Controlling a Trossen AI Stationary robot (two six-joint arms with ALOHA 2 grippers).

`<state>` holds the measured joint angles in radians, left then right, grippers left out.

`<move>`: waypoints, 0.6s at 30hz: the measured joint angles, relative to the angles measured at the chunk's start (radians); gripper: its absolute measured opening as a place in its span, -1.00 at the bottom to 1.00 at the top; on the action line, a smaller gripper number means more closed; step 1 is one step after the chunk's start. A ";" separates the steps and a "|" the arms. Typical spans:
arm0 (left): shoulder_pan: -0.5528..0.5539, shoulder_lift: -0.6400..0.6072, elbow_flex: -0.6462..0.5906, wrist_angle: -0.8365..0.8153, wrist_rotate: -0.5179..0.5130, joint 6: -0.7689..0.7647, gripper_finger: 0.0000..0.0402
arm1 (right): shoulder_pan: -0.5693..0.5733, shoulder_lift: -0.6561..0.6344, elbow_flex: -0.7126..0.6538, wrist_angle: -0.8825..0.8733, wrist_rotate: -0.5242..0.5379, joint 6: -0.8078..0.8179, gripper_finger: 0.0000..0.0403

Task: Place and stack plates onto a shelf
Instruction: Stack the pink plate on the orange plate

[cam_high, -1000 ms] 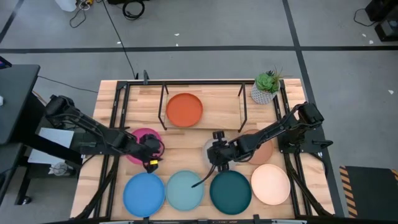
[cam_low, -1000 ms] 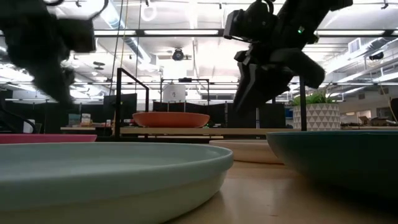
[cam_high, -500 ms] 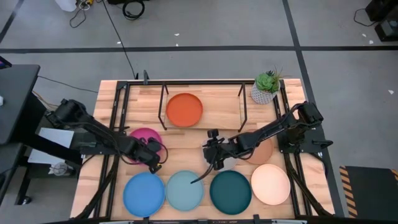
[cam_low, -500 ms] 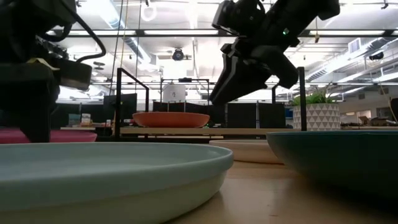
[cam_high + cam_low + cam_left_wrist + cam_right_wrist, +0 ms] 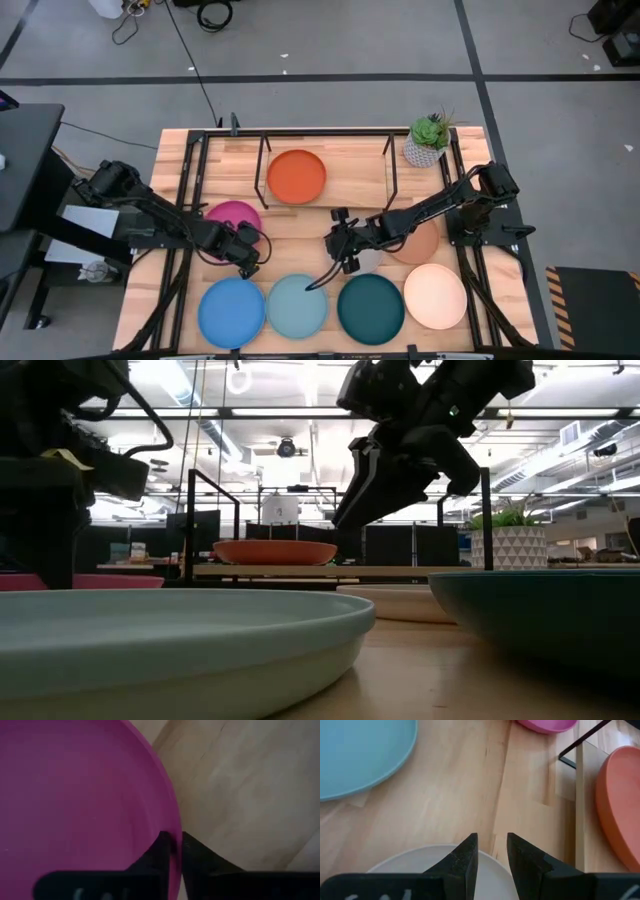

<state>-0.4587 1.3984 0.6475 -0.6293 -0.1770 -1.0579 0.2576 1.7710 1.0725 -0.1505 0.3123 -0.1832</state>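
Note:
The magenta plate point(image 5: 228, 218) lies on the table at the left. My left gripper point(image 5: 247, 255) is shut on its near-right rim, which also shows in the left wrist view point(image 5: 174, 836). My right gripper point(image 5: 338, 250) hangs open and empty above the left rim of the light grey plate point(image 5: 370, 260). In the low view my right gripper point(image 5: 350, 510) is well above the table. The orange plate point(image 5: 296, 176) rests on the board of the shelf point(image 5: 390, 165). The terracotta plate point(image 5: 420, 245) lies partly under my right arm. My left gripper pinches the magenta plate's rim point(image 5: 172, 827) between its two fingers, one finger inside the plate and one outside. The fingers come from above, slanting down, across the rim. Whether the plate is lifted off the table, I cannot tell.
Along the table's near edge lie the blue point(image 5: 231, 312), pale aqua point(image 5: 297, 306), dark teal point(image 5: 370, 308) and cream-peach point(image 5: 435, 297) plates. A potted plant point(image 5: 430, 140) stands at the far right. The shelf board to the right of the orange plate is bare.
My left gripper has gone down and a little toward the near edge, onto the magenta plate's near-right rim. My right gripper has gone toward the table's left across the light grey plate, staying high above it.

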 joint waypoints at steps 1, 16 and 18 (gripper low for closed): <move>0.000 0.001 0.013 -0.018 0.010 0.007 -0.88 | 0.001 0.000 0.000 -0.001 -0.007 0.004 -0.45; -0.006 0.002 0.398 -0.294 0.214 0.282 -0.92 | 0.011 0.000 0.000 0.000 -0.020 0.004 -0.45; -0.006 0.002 0.428 -0.297 0.221 0.319 -0.92 | 0.011 0.000 0.000 0.000 -0.018 0.006 -0.45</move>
<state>-0.4648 1.4006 1.0756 -0.9263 0.0438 -0.7390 0.2687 1.7710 1.0725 -0.1509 0.2947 -0.1774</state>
